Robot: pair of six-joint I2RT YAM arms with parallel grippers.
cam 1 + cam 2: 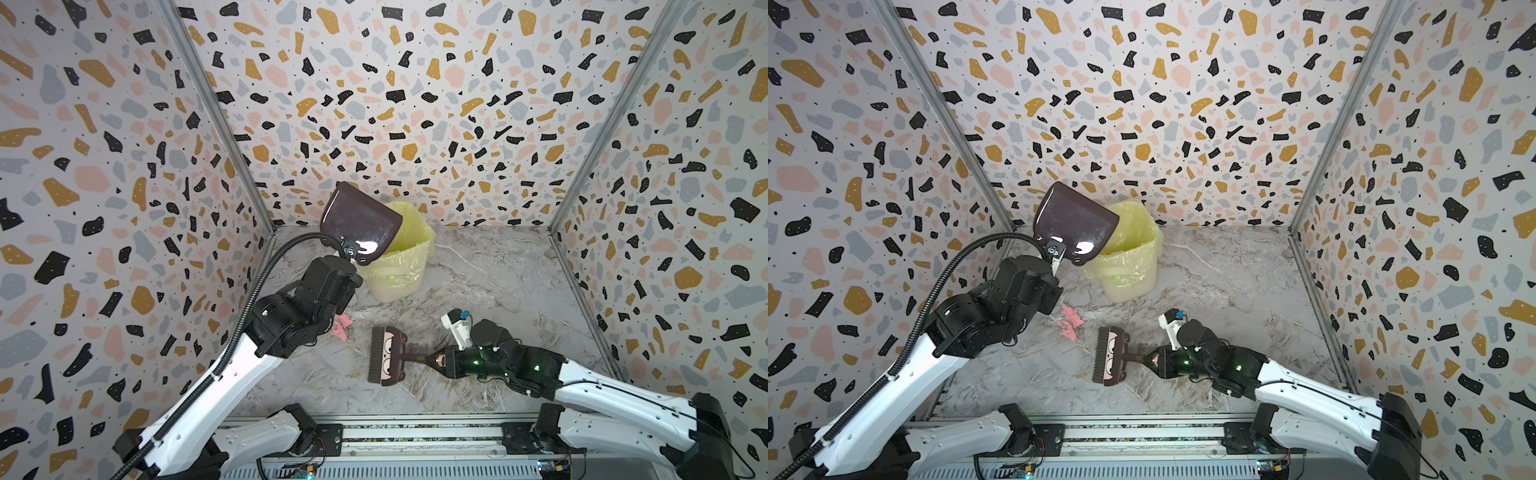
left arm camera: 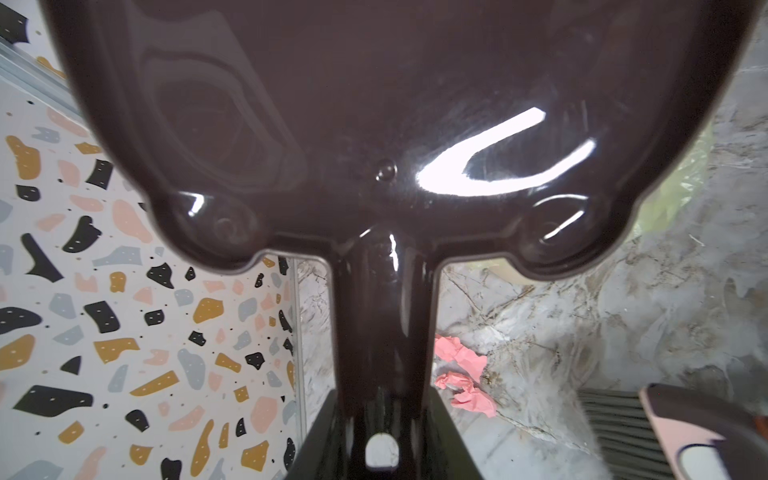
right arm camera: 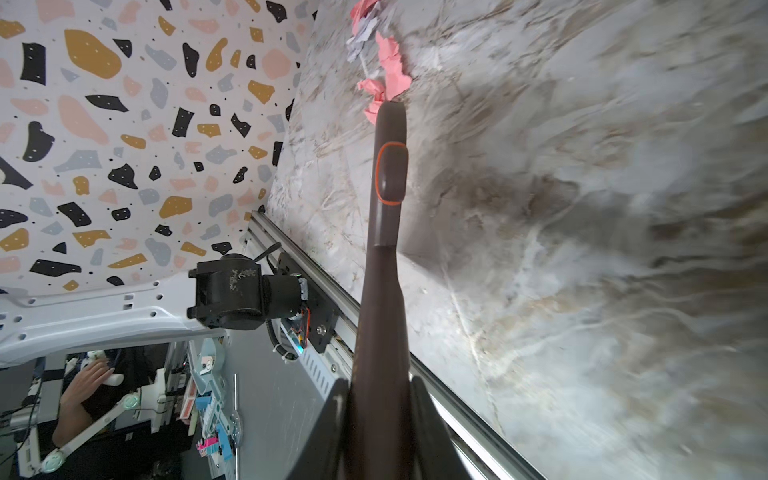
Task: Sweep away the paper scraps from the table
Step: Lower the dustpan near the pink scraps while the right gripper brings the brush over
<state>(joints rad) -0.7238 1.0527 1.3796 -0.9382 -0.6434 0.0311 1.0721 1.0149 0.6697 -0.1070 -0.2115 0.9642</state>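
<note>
Pink paper scraps (image 1: 343,326) (image 1: 1071,320) lie on the marble table (image 1: 498,291) beside my left arm. They also show in the left wrist view (image 2: 465,374). In the right wrist view the pink scraps (image 3: 386,70) lie just past the brush tip, with a lilac bit (image 3: 359,39) beyond. My left gripper (image 1: 351,253) (image 1: 1057,253) (image 2: 382,436) is shut on the handle of a dark brown dustpan (image 1: 359,220) (image 1: 1073,220) (image 2: 374,104), held high and tilted at the bin's left rim. My right gripper (image 1: 436,359) (image 1: 1152,359) (image 3: 380,415) is shut on the handle of a brown brush (image 1: 386,355) (image 1: 1111,357) (image 3: 388,174), low over the table, bristles towards the scraps.
A cream bin with a yellow liner (image 1: 399,257) (image 1: 1129,266) stands at the back, left of centre. Terrazzo walls (image 1: 415,104) close three sides, and a metal rail (image 1: 415,432) runs along the front edge. A black cable hose (image 1: 257,291) arcs over my left arm.
</note>
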